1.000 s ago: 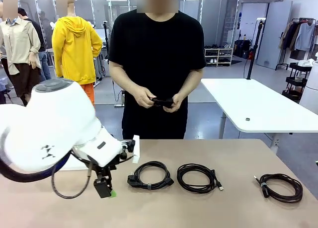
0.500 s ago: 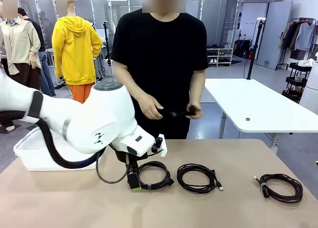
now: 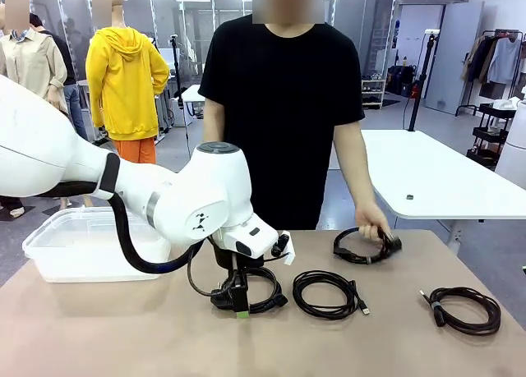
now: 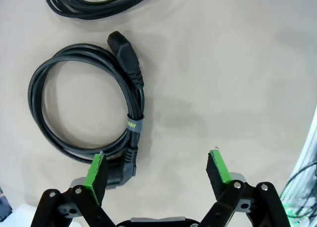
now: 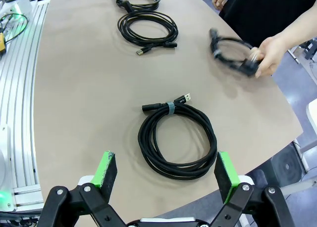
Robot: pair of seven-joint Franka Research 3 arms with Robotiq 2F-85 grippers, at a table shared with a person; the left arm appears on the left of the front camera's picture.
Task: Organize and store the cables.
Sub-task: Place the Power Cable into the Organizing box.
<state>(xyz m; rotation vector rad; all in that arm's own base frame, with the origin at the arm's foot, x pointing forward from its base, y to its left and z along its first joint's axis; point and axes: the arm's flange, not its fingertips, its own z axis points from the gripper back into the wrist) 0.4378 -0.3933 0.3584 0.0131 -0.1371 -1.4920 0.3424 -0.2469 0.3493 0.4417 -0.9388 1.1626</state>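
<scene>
Three black cables lie coiled in a row on the tan table: a left coil [image 3: 275,296], a middle coil [image 3: 325,275] and a right coil [image 3: 493,315]. The person's hand [image 3: 374,227] holds a further coil [image 3: 362,256] down at the table's far edge. My left gripper [image 3: 238,305] hangs open just above the left coil [image 4: 140,96]; in the left wrist view its left finger is by the plug end and the gripper [image 4: 157,167] holds nothing. My right gripper [image 5: 166,170] is open above the right coil [image 5: 208,138], well clear of it.
A clear plastic bin [image 3: 49,244] stands at the table's far left, behind my left arm. In the right wrist view the middle coil [image 5: 147,28] and the person's hand [image 5: 270,54] lie farther along the table. A metal rail [image 5: 20,88] borders the near side.
My left arm has swung right from beside the bin to over the left coil. The person has brought a coil down from waist height onto the table.
</scene>
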